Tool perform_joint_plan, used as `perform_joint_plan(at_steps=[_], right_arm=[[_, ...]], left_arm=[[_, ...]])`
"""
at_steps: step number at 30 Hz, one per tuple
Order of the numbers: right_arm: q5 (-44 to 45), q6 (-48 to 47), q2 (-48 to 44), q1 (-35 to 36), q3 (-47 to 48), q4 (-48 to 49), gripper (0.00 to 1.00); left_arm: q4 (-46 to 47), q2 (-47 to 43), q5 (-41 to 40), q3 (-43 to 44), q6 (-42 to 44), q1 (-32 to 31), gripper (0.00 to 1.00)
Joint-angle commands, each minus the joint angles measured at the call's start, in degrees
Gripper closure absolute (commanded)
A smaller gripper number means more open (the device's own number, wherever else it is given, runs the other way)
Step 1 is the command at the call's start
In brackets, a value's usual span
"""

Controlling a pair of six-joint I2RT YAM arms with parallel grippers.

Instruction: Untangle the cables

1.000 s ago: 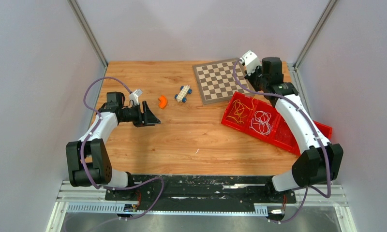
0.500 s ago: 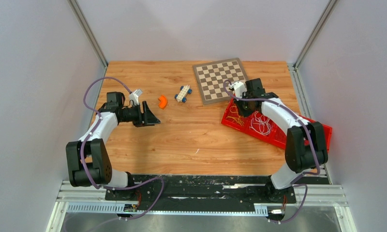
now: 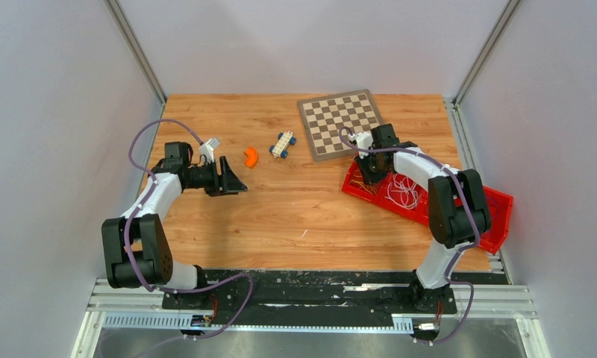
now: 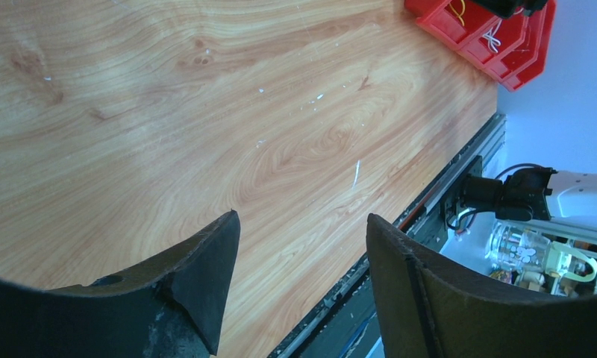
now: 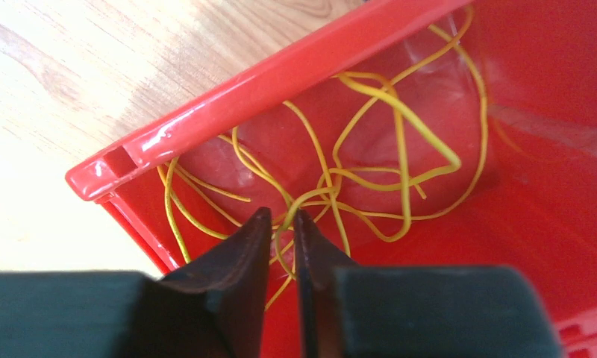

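Your wooden table (image 3: 280, 216) holds a red tray (image 3: 498, 218) on its right side. Your left gripper (image 4: 301, 220) hangs over bare wood, well apart from the tray, with its fingers spread wide. Your right gripper (image 5: 282, 215) dips into the tray's end pocket. Its fingers are only a little apart, with a yellow loop in the gap. The yellow cables (image 5: 398, 160) lie tangled there. The white cables (image 3: 404, 190) lie in the next pocket.
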Motion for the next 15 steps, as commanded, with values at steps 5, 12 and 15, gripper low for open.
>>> perform_joint_plan(at_steps=[5, 12, 15], right_arm=[[-0.4, -2.1, -9.8, -0.1, 5.6, -5.7, 0.47], [-1.1, -3.9, -14.6, -0.4, 11.3, -10.9, 0.23], [-3.0, -3.3, -17.1, -1.2, 13.8, -11.7, 0.02]], left_arm=[[-0.7, -1.6, -0.2, 1.7, 1.7, 0.4, 0.25], [-1.9, -1.9, -1.5, 4.0, 2.9, 0.4, 0.22], [-4.8, -2.6, -3.5, 6.8, 4.4, 0.4, 0.06]])
